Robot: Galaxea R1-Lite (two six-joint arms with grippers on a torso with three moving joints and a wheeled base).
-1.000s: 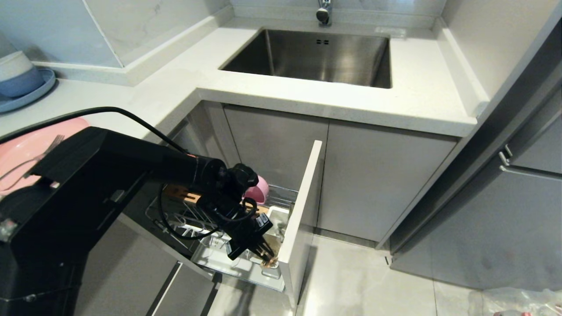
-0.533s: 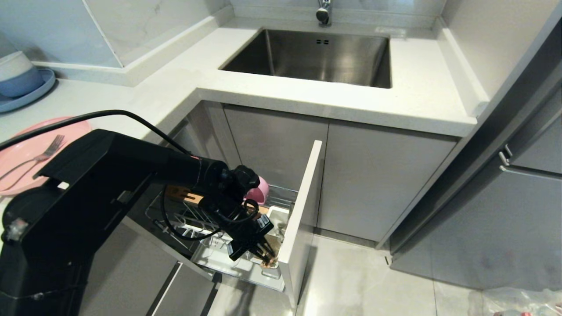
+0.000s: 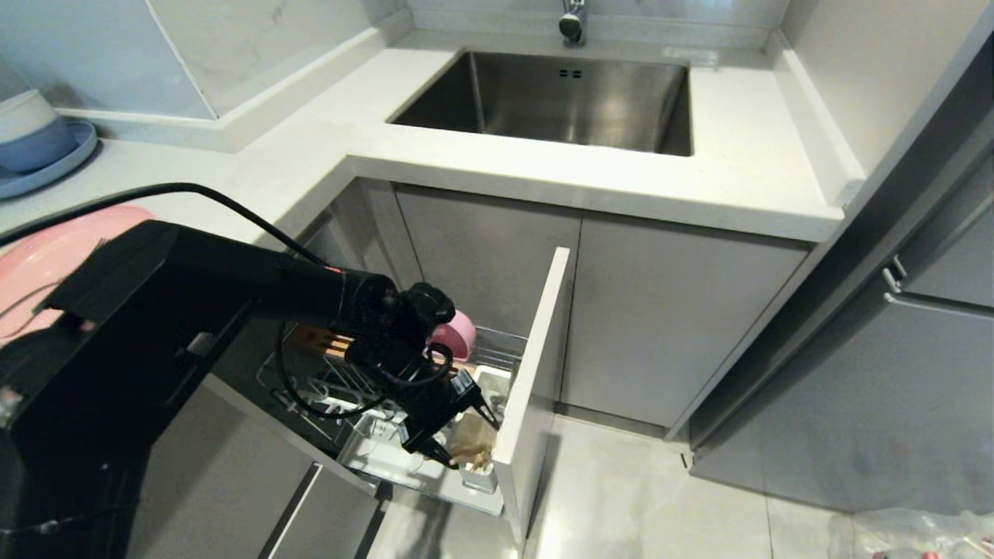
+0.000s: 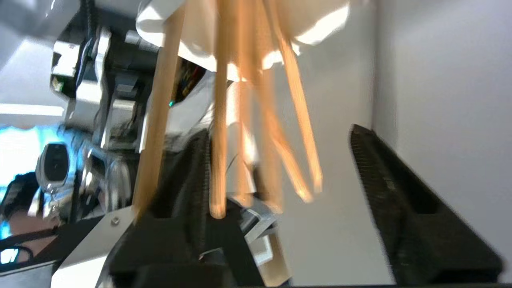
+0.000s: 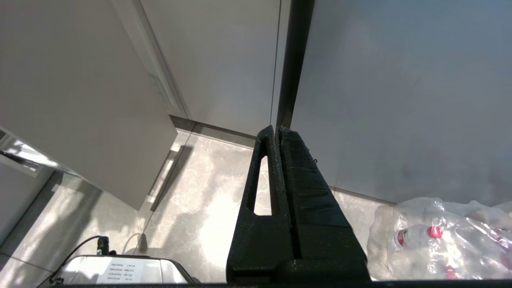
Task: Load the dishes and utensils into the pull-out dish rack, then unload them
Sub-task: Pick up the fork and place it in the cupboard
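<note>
The chopsticks (image 4: 218,132) are thin, light wooden sticks standing roughly upright in the white plastic utensil cup (image 3: 480,458) at the front corner of the pull-out dish rack (image 3: 349,388), just behind its grey cabinet front (image 3: 536,373). In the left wrist view they show blurred, several streaks fanning out from the cup's mouth toward the camera, so their exact lean cannot be told. The left gripper (image 3: 466,427) hangs over that cup, its arm reaching down from over the kitchen counter into the chrome wire basket with the wrist bent downward; its jaws stand apart, one black ribbed finger on each side of the sticks, gripping nothing. A matte pink round bowl (image 3: 454,338) sits deeper in the rack. The shallow pink plate (image 3: 46,248) lies on the kitchen counter, partly hidden by the arm. The right gripper (image 5: 278,160) hangs beside a cabinet above the tiled floor, jaws together.
</note>
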